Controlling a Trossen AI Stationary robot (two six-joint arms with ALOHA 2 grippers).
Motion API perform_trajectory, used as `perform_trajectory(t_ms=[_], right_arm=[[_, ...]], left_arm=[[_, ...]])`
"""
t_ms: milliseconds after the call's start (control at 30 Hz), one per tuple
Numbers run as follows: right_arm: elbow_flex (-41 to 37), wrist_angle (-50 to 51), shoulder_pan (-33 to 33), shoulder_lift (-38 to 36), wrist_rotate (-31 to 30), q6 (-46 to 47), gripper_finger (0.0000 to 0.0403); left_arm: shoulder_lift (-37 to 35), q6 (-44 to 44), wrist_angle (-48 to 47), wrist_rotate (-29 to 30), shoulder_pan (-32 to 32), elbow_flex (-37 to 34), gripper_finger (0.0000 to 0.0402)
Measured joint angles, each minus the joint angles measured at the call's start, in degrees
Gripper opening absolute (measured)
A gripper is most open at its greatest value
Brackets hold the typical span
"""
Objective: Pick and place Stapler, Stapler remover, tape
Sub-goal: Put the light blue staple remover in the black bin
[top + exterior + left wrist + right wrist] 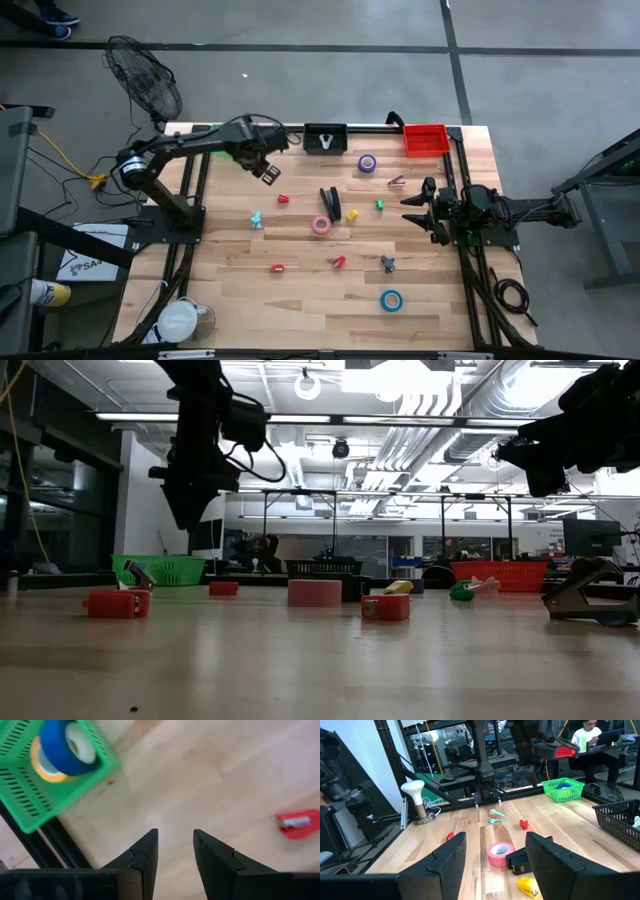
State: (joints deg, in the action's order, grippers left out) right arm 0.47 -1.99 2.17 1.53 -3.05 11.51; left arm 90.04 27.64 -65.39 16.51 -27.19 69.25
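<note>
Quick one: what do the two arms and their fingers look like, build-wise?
Both arms are dark, near-black and jointed, with cabling along them. The left gripper has two black wedge-shaped fingers with a stepped seam partway along each. The right gripper has broader black fingers of similar angular shape. No visible markings on either.

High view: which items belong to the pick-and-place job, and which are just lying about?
Job: purple tape, pink tape, blue tape, black stapler, red staplers, green basket, red basket.
Lying about: fan, cup.
</note>
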Motion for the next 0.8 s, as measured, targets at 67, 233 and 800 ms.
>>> perform_trajectory(t_ms=[67, 233, 800], right_arm=[[-0.01, 0.00, 0.02, 0.01, 0.00, 0.00, 0.0197], [0.00, 0.00, 0.02, 0.00, 0.00, 0.00, 0.0197], [-0.01, -0.01, 0.01, 0.00, 0.02, 0.00, 0.0197]], left_arm=[[0.00, 0.98, -0.45, 0.05, 1.50, 0.00, 0.0120], [0.00, 5.77, -1.63, 2.22, 4.98, 0.00, 0.0120], [0.07, 24.88, -2.10, 4.81, 13.40, -13.41, 0.0179]])
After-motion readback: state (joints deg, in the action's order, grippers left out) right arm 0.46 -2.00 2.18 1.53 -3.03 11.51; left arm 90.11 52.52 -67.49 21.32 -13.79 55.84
